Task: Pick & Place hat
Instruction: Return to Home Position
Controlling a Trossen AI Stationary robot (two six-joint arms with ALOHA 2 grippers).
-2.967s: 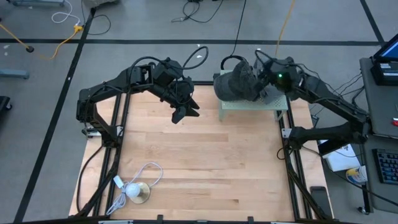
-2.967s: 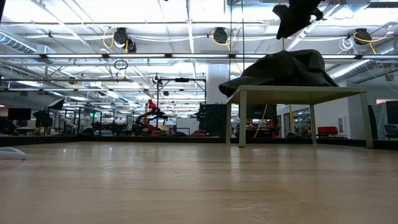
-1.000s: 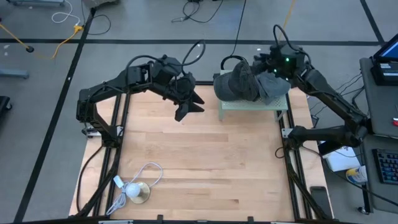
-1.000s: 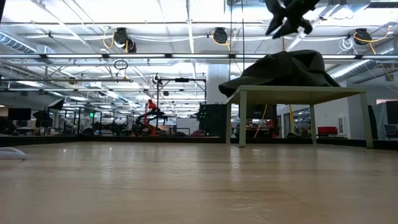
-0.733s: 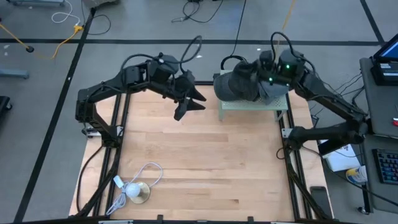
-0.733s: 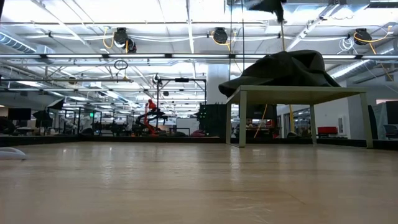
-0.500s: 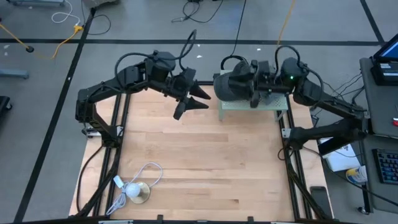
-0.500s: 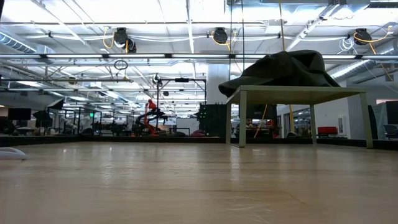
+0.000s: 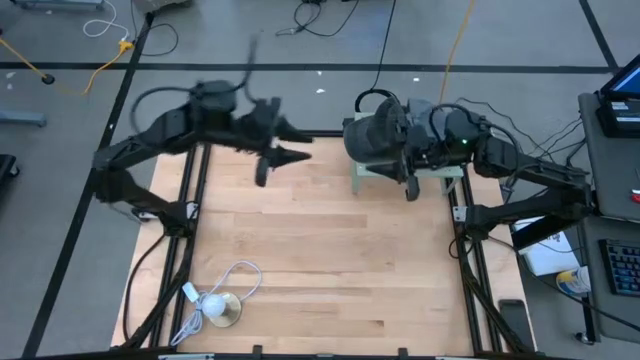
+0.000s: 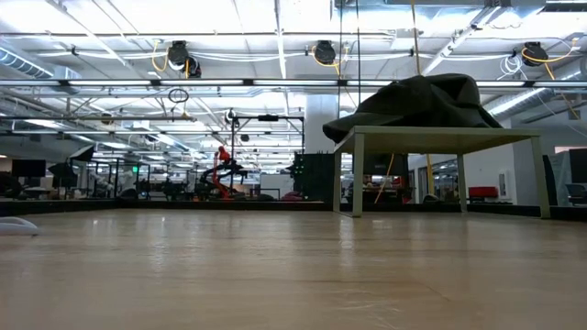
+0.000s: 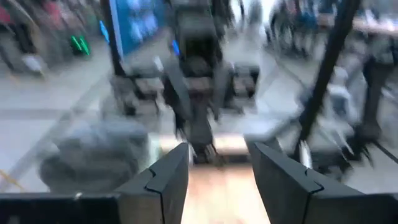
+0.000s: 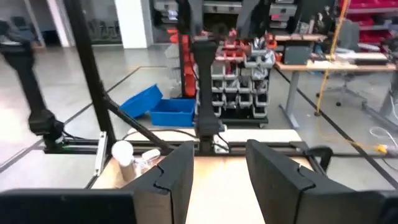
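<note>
Wood table point(image 9: 320, 250), caps point(image 10: 422, 101) on shelf point(image 10: 440, 137), brims leftward

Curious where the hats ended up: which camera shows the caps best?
The low view: the caps lie unobstructed on the shelf. In the high view the right arm partly hides them; the left wrist view is blurred, and the right wrist view misses them.

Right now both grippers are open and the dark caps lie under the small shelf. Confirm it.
Not under: the low view shows the dark caps on top of the small shelf. The left gripper and right gripper are open.
</note>
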